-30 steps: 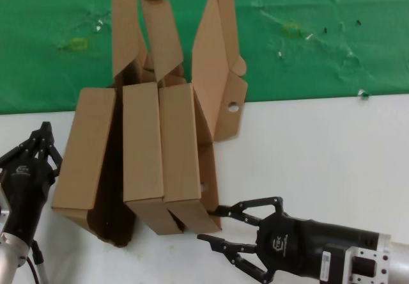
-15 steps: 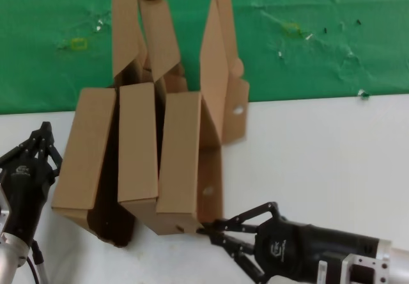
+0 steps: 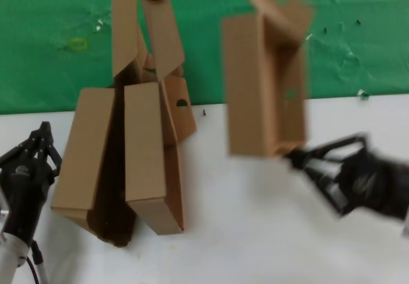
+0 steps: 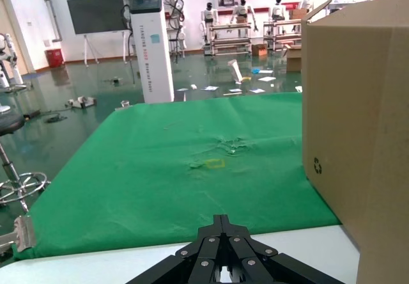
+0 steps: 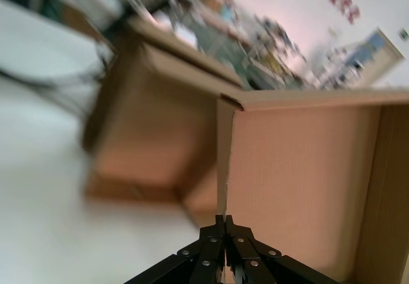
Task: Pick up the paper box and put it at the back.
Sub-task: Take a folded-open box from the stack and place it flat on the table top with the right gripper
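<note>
Right gripper (image 3: 300, 159), at 4 o'clock, pinched the paper box (image 3: 265, 86) wall shut; wrist and head views showed the grip. Left gripper (image 3: 38, 140) idled at 8 o'clock, closed empty.

Right arm: enters from the right side of the head view, forearm blurred, reaching inward toward the middle. Right pincer (image 3: 299, 158): black, multi-link fingers drawn together to a point, tips pinched onto the lower edge of the paper box (image 3: 265, 86), which it holds raised; the right wrist view shows the fingers meeting on a thin cardboard wall.

Left arm: at the lower left, parked. Left pincer (image 3: 39, 137): black, fingertips converged and pointing forward, holding nothing.
</note>
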